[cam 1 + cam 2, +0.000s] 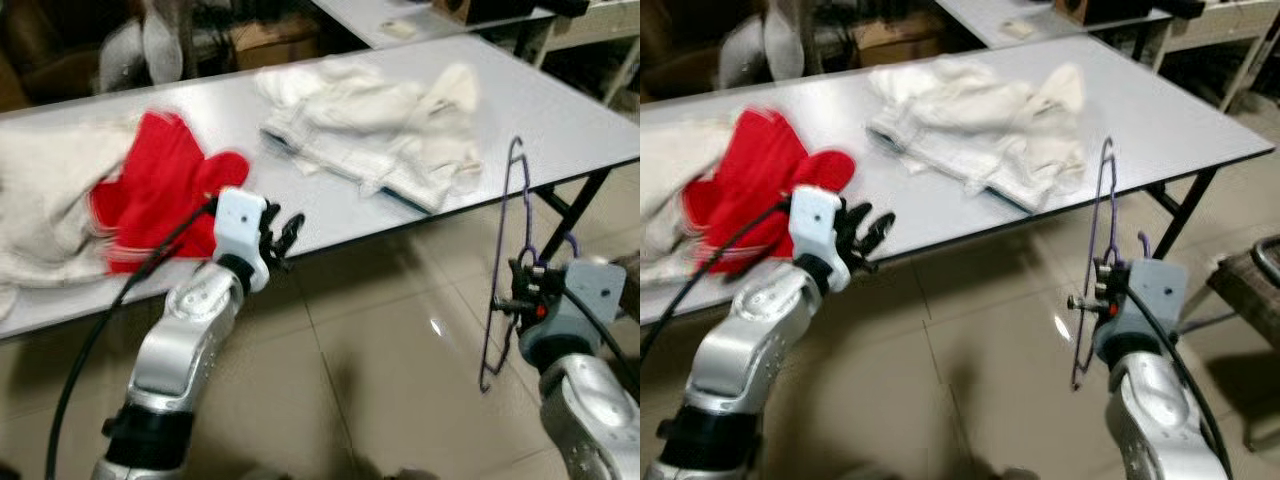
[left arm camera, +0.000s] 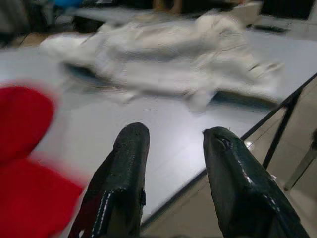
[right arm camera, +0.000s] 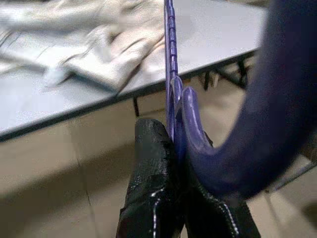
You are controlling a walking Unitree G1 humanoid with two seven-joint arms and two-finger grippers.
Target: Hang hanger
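A thin purple hanger (image 1: 507, 262) stands on edge in front of the table's right end, over the tiled floor. My right gripper (image 1: 522, 292) is shut on the purple hanger (image 3: 171, 74) near its hook, and the black fingers (image 3: 158, 193) press together around the wire. My left gripper (image 1: 283, 238) is raised at the table's front edge, beside the red garment (image 1: 160, 185). Its fingers (image 2: 124, 178) are open with nothing between them, and the grey tabletop lies beyond them.
A long grey table (image 1: 560, 110) carries a white garment (image 1: 385, 125) in the middle, a red garment and a beige cloth (image 1: 45, 200) at the left. Black folding legs (image 1: 572, 212) stand under its right end. Tiled floor (image 1: 380, 350) lies in front. A second table (image 1: 400, 20) stands behind.
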